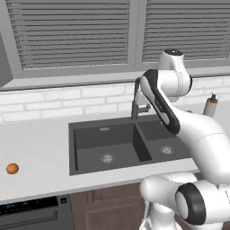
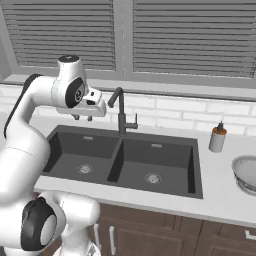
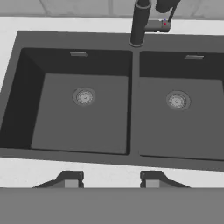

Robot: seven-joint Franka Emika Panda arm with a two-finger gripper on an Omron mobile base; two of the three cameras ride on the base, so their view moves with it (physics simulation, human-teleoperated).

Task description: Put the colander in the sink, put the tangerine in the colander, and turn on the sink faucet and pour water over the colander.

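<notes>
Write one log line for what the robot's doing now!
gripper: open, empty, above sink | colander: on counter right of sink | tangerine: on counter left of sink | sink faucet: no water visible

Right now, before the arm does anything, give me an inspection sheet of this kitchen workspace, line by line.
Surface: pale counter around the dark double-basin sink; both basins hold nothing but their drains.
Job's things: colander on the counter right of the sink, cut by the picture edge; tangerine on the counter far left of the sink; sink faucet upright behind the divider, no water running.
Clutter: soap bottle on the counter at the sink's right back corner.
Grippers: pincer above the sink, jaws apart, holding nothing.
Cables: nothing seen.
Surroundings: white brick backsplash, shuttered windows, wooden cabinets below.
</notes>
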